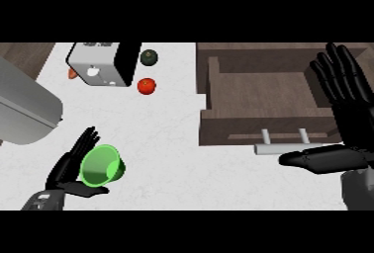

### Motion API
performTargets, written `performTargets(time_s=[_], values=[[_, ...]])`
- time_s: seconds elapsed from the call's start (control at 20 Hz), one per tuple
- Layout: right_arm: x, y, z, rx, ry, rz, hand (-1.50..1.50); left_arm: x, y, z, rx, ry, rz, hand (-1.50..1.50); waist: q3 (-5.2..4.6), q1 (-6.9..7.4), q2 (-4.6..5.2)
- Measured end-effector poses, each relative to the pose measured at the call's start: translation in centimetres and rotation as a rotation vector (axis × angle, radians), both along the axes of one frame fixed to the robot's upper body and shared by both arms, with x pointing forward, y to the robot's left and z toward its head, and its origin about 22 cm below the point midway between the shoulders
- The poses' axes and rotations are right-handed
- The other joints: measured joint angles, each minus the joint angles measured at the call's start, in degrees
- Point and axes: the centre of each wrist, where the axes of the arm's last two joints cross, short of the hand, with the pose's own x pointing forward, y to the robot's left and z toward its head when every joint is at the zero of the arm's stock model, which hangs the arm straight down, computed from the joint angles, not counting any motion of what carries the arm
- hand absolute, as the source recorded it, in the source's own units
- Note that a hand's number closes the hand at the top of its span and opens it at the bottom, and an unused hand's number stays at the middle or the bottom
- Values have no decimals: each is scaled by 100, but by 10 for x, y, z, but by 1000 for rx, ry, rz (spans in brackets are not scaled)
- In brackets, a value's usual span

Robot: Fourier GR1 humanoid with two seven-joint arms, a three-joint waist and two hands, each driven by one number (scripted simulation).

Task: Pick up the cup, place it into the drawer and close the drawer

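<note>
Standing open at upper right, drawer (263,94) ready to receive; handle (288,146) faces the robot. Right hand (343,118) beside it, fingers straight and spread, holding nothing. Left hand (73,170) cradles green cup (101,165) at lower left, upright, well apart from drawer.

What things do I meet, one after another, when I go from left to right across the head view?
Left hand → green cup → red tomato → open wooden drawer → right hand. The grey appliance and the dark fruit overlap these in order, so I leave them out.
</note>
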Motion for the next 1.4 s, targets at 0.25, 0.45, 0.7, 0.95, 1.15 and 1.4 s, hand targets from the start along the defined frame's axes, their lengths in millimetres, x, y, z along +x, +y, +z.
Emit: performTargets(time_s=[0.25, 0.45, 0.7, 0.95, 1.15, 1.4], values=[[8, -3, 7, 0, 0, 1, -150, 1, -8, -6, 4, -9, -6, -150, -7, -25, 17], [7, 0, 9, 0, -4, 4, -150, 6, -17, -8, -1, -14, -19, -150, -10, -42, 19], [5, -2, 11, 1, 0, 3, -150, 8, -23, -10, -2, -23, -38, -150, -8, -50, 17], [10, -4, 11, -3, -3, 4, -150, 18, -36, -9, -38, -17, -68, -150, -11, -63, 31], [8, -5, 13, -8, 5, 4, -150, 23, -47, -9, -94, -6, -109, 150, -14, -75, 28], [7, -5, 12, -20, 7, 1, -150, 26, -55, -7, -63, -138, -75, 150, -13, -44, 24]])
